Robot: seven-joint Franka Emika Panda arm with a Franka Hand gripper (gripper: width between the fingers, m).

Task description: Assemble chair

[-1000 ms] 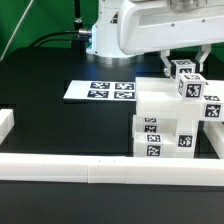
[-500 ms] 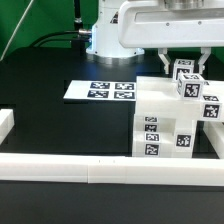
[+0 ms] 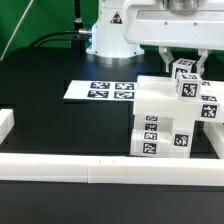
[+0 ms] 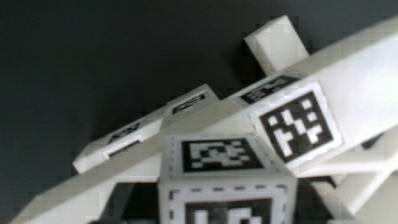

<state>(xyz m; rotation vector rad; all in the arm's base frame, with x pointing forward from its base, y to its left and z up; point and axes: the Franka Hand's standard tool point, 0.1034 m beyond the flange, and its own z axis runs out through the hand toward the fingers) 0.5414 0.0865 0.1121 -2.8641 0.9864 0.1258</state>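
Note:
The partly built white chair (image 3: pixel 160 125) stands at the exterior view's right, a blocky stack with black-and-white tags on its faces. A short tagged white leg piece (image 3: pixel 186 82) stands on its top right. My gripper (image 3: pixel 184 68) comes down from above, shut on this leg, with a light grey finger on either side. In the wrist view the leg's tagged end (image 4: pixel 222 160) fills the space between my gripper's (image 4: pixel 222 205) fingers, and the chair's tagged slats (image 4: pixel 294 110) lie beyond it.
The marker board (image 3: pixel 105 90) lies flat on the black table, left of the chair. A long white border bar (image 3: pixel 90 168) runs along the front and a short one (image 3: pixel 6 122) sits at the left edge. The arm's base (image 3: pixel 108 35) stands behind.
My wrist housing above has turned in place. The leg piece and the chair have turned slightly.

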